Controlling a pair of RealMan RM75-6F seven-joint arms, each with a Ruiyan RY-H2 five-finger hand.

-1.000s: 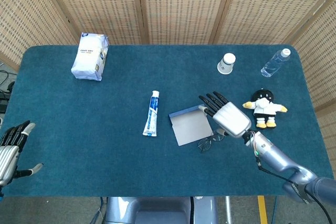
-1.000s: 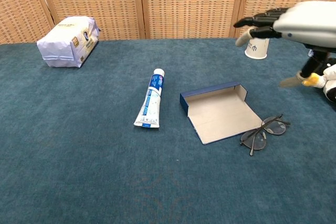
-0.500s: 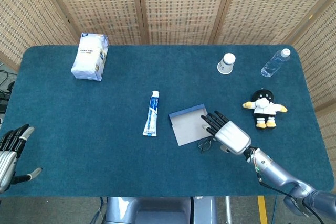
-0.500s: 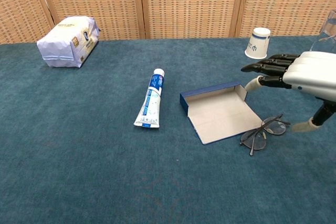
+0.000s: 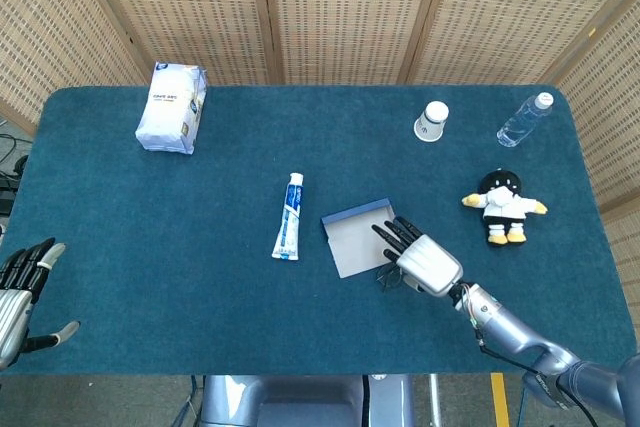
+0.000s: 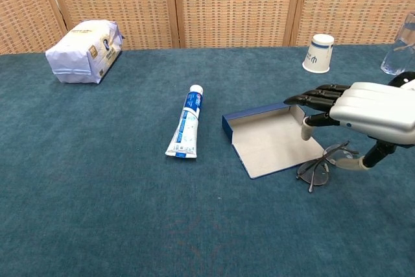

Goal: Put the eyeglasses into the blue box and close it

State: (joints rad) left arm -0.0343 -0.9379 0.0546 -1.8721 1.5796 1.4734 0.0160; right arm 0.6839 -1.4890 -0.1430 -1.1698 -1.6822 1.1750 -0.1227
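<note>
The blue box [image 5: 356, 238] [image 6: 271, 142] lies open at mid-table, its pale inside facing up. Just right of its flap the eyeglasses [image 6: 319, 167] [image 5: 389, 276] rest folded on the cloth. My right hand [image 5: 422, 260] [image 6: 363, 110] hovers low over them with fingers stretched out toward the box, one bent down near the flap's edge, and holds nothing. In the head view it covers most of the glasses. My left hand [image 5: 18, 292] stays open at the table's front left edge, empty.
A toothpaste tube [image 5: 289, 215] lies left of the box. A white packet [image 5: 172, 107] sits far left at the back. A paper cup [image 5: 432, 120], a water bottle [image 5: 524, 120] and a plush toy [image 5: 503, 206] stand to the right.
My right hand has come down and drawn back toward the near edge, from above the box's right end to just over the eyeglasses. The left hand shifted slightly toward the near edge at first, then stayed.
</note>
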